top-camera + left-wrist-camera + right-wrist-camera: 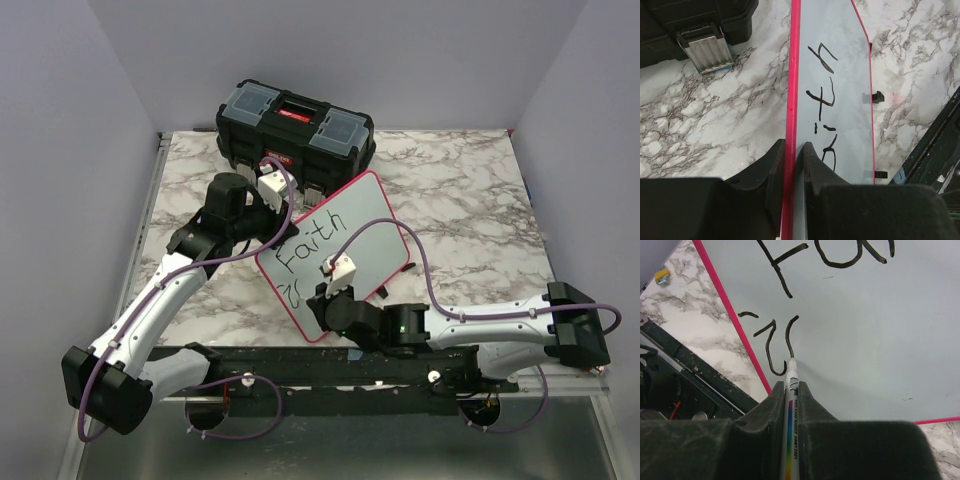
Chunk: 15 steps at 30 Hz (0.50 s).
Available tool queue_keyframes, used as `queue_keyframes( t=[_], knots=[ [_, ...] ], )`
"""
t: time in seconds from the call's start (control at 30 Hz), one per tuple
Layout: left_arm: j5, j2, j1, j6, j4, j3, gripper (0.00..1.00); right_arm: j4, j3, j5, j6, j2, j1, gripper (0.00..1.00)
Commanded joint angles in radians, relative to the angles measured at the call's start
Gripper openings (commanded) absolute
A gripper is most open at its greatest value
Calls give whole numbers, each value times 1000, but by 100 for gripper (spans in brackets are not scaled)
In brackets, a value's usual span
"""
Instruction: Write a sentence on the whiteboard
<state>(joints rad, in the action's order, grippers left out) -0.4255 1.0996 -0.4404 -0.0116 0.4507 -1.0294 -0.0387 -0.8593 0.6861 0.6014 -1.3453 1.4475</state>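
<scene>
The whiteboard [368,215], red-rimmed, stands tilted at the table's middle. My left gripper [274,205] holds its upper left edge; in the left wrist view the gripper [794,145] is shut on the red rim of the whiteboard [840,60]. The sentence [312,238] reads "Faith", with a few more strokes [771,340] on a second line below. My right gripper [791,384] is shut on a white marker [791,415], whose tip touches the whiteboard [865,340] at the end of the last stroke. From above, the right gripper [327,292] sits over the board's lower left part.
A black toolbox [295,125] with silver-grey latches stands behind the board, close to its top corner, and shows in the left wrist view [690,20]. The black base rail [330,365] runs along the near edge. Small black feet [878,96] stick out from the board's lower right rim.
</scene>
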Motion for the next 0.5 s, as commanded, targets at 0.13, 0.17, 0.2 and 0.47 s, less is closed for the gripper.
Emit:
queue_keyframes(
  t=[0.13, 0.17, 0.2, 0.47],
  knots=[
    [33, -16, -3, -41, -33, 4, 0, -55, -75, 45, -24, -37, -9, 1],
    [33, -17, -3, -41, -33, 3, 0, -55, -81, 52, -27, -37, -9, 1],
    [32, -17, -3, -40, -33, 3, 0, -55, -89, 59, -31, -38, -9, 1],
    [33, -16, -3, -41, -32, 3, 0, -74, -127, 136, -32, -52, -9, 1]
  ],
)
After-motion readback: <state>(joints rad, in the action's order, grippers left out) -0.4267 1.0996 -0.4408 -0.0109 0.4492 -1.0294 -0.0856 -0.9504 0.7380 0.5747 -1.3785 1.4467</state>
